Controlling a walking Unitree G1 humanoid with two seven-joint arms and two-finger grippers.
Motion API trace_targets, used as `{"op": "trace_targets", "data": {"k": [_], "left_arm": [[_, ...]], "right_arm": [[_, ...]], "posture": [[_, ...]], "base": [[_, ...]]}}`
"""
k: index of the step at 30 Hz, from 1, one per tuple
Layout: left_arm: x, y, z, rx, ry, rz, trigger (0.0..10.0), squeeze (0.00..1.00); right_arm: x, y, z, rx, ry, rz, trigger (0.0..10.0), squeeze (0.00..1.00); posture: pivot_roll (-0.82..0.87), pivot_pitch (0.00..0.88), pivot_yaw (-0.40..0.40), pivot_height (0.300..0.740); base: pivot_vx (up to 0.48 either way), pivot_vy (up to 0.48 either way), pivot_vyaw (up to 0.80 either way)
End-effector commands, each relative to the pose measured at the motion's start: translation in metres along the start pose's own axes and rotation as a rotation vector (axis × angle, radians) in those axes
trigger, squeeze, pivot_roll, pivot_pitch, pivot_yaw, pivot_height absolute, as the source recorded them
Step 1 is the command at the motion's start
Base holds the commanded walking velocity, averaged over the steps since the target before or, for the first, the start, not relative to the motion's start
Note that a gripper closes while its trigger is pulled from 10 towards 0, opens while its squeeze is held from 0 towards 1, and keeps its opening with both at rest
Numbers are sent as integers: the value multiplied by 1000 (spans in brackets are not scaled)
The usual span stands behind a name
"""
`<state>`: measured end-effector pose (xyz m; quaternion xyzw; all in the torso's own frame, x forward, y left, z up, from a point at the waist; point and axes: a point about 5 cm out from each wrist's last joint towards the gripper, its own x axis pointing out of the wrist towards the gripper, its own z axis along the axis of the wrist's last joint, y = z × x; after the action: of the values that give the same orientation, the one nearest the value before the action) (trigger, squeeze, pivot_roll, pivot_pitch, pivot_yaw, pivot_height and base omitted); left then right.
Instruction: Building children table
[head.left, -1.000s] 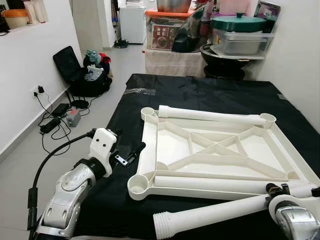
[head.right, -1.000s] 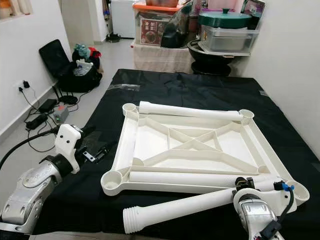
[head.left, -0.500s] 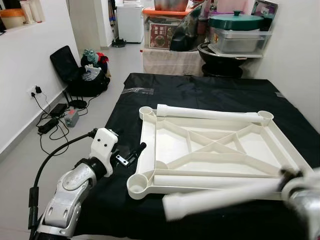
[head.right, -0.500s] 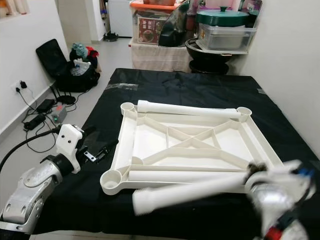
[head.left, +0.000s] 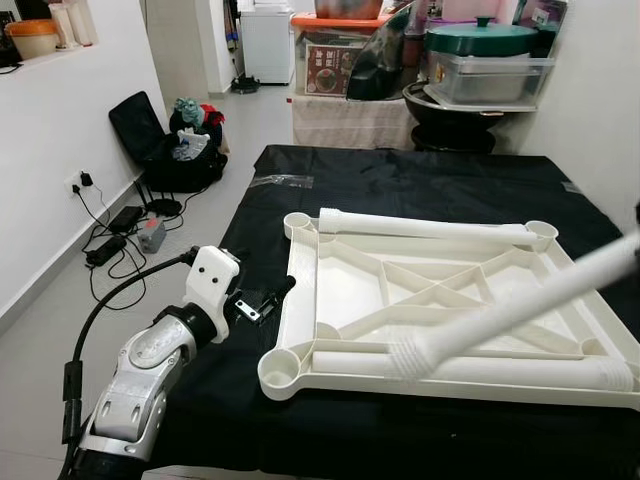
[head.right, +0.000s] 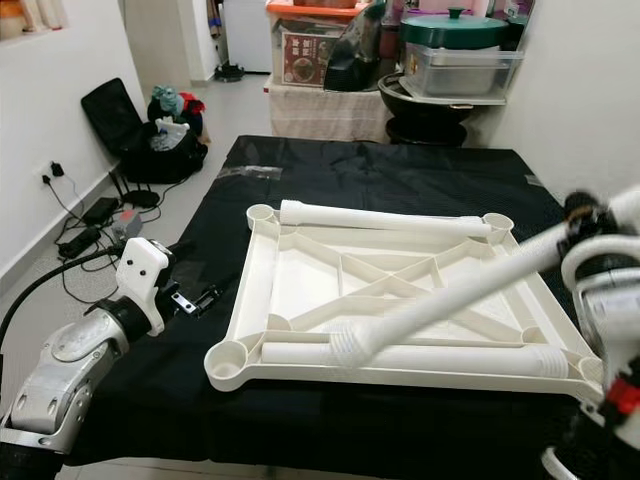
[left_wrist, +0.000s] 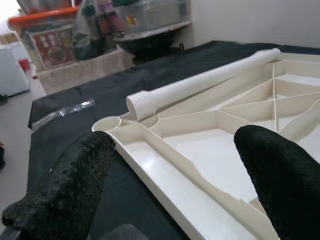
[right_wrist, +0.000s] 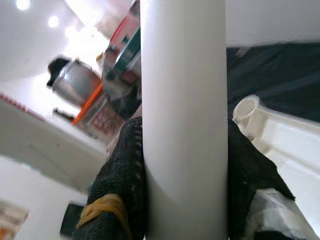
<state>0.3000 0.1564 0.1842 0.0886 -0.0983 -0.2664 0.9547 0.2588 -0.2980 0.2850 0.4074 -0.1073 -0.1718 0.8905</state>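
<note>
Right pincer (right_wrist: 185, 165) clamped on a white table leg (head.right: 450, 290): black fingers (right_wrist: 125, 175) press both sides of the tube. The leg is lifted clear, slanting from the pincer at the right edge down and left across the upturned tabletop (head.left: 340, 290), threaded end (head.right: 350, 345) hanging over the near-left part of the frame, blurred in both head views.

Upturned white tabletop lies flat on a black sheet (head.left: 400, 180) over the table, ribbed underside up with crossing diagonal ribs (head.left: 430, 295) and round sockets at the corners; near-left socket (head.left: 282, 367) is open, close to the leg's threaded end. Two more legs lie loose in the frame: one along the far edge (head.left: 420, 228), one along the near edge (head.left: 480, 368), directly under the held leg's lower end.

Left pincer (head.left: 265, 300) spread open, gripping nothing, hovering at the tabletop's left rim, just beside it; cannot tell if it touches. In its wrist view the two black fingers (left_wrist: 65, 185) sit wide apart with the rim and the far leg's threaded end (left_wrist: 142, 105) beyond them.

Beyond the pincers, past the table's far end: stacked storage bins (head.left: 340, 65), a green-lidded pot (head.left: 478, 40). Floor left of left pincer: black bag (head.left: 165, 150), cables and a power strip (head.left: 115, 240) by the wall.
</note>
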Motion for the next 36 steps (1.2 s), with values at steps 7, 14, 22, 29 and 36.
{"op": "trace_targets", "data": {"k": [7, 14, 22, 29, 36], "left_arm": [[15, 41, 28, -152, -99, -26, 10000, 0], [40, 54, 64, -204, -183, -210, 10000, 0], [46, 49, 65, -292, -167, -348, 10000, 0], [50, 34, 35, -348, -29, -499, 10000, 0], [53, 21, 21, -349, 47, -603, 10000, 0]], "right_arm": [[11, 63, -28, -40, 1, 277, 0, 0], [11, 127, -48, -202, -38, 558, 0, 0], [0, 156, -63, -306, -54, 746, 0, 0], [-1, 181, -58, -302, -106, 859, 0, 0], [-5, 202, -60, -272, -101, 950, 0, 0]], "posture": [[-7, 0, -37, 740], [-2, 0, -17, 740], [-10, 0, 3, 740], [-33, 0, 25, 740], [-35, 0, 35, 740]], "base": [[0, 0, 0], [0, 0, 0], [0, 0, 0], [0, 0, 0], [0, 0, 0]]}}
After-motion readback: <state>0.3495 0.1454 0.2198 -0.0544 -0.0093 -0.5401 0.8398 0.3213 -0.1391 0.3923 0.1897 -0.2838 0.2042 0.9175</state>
